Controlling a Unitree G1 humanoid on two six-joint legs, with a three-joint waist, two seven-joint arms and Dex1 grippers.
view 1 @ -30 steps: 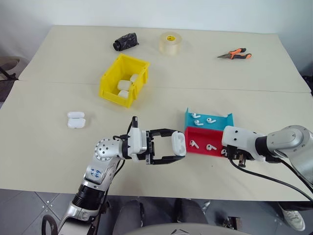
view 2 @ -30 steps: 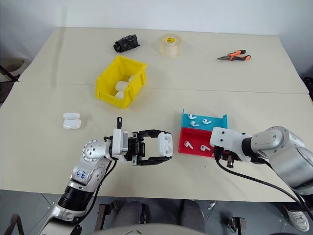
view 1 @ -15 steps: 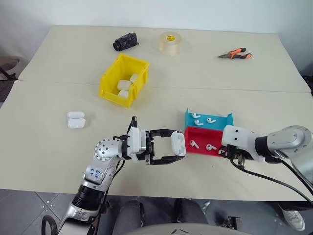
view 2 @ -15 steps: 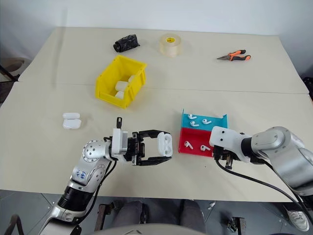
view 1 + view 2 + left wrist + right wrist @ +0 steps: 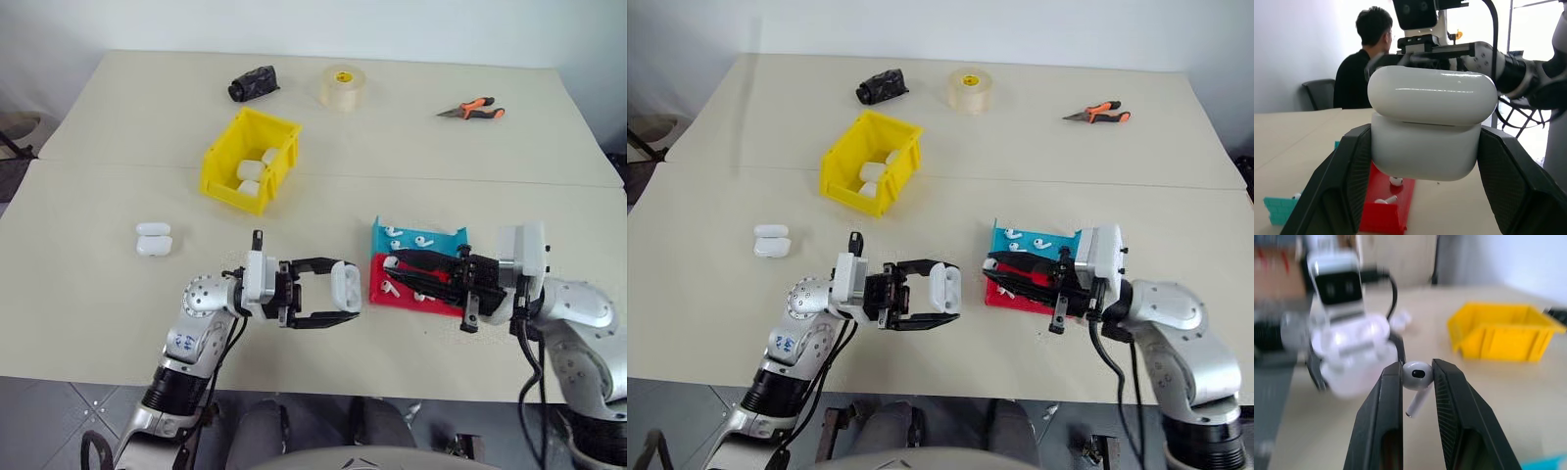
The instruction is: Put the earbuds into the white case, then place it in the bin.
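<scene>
bin: yellow bin (image 5: pixel 250 160) sits well beyond both pincers.
case: left gripper (image 5: pixel 338 299) clamps the white case (image 5: pixel 345 285).
earbud: right gripper (image 5: pixel 1417 378) pinches one earbud (image 5: pixel 1416 375), facing the case.
step: loading.
next: seat it precisely in the case's socket.

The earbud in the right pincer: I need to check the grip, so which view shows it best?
The right wrist view: the earbud sits close up, head clamped between the right pincer fingers, stem hanging below. In the head views the right pincer points toward the white case, but the earbud is too small to make out.
</scene>
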